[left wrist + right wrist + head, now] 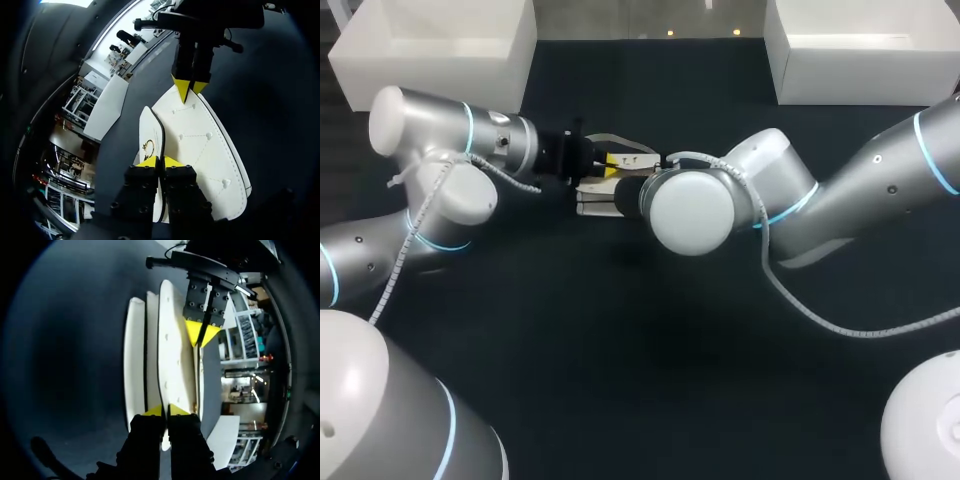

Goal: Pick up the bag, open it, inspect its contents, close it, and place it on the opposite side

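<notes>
The left gripper [160, 162] and right gripper [165, 411], fingers nearly together, pinch the white quilted leather bag [200, 145]; unequal pulling could release one grip.

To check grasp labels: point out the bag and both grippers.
bag [200, 145], left wrist view, on its white stitched flap.
left gripper [160, 161], left wrist view, between its yellow tips.
right gripper [165, 410], right wrist view, between its yellow tips.
</notes>
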`<state>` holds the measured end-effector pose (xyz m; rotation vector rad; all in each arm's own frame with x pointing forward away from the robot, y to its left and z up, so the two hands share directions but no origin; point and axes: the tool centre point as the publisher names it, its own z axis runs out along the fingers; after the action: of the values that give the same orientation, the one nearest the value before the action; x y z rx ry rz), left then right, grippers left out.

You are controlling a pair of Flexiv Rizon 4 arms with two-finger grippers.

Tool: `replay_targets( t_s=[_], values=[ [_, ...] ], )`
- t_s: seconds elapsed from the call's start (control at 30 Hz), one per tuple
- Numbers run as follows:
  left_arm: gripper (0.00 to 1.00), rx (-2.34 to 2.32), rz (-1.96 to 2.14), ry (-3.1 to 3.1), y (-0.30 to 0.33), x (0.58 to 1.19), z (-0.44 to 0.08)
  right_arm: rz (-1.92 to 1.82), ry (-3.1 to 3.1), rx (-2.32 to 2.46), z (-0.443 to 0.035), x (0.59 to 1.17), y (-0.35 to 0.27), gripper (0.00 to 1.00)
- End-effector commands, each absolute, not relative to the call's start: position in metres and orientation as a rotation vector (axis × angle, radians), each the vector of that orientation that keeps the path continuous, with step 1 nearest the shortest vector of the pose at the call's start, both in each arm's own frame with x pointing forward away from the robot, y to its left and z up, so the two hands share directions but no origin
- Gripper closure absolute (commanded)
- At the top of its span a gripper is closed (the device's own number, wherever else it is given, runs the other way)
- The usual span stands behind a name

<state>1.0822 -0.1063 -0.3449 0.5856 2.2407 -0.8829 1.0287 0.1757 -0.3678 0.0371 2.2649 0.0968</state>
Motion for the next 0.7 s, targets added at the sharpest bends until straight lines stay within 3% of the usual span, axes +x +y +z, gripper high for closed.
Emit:
replay_targets(
  t_s=[0.03, 0.7],
  values=[
    [1.0, 0.602, -0.874, 2.241, -0.11, 1.085, -0.349, 0.1, 2.261, 0.036, -0.369, 1.029, 0.177, 1.0],
    [1.0, 0.561, -0.854, 2.241, -0.107, 1.092, -0.357, 0.1, 2.261, 0.036, -0.369, 1.029, 0.177, 1.0]
  ],
)
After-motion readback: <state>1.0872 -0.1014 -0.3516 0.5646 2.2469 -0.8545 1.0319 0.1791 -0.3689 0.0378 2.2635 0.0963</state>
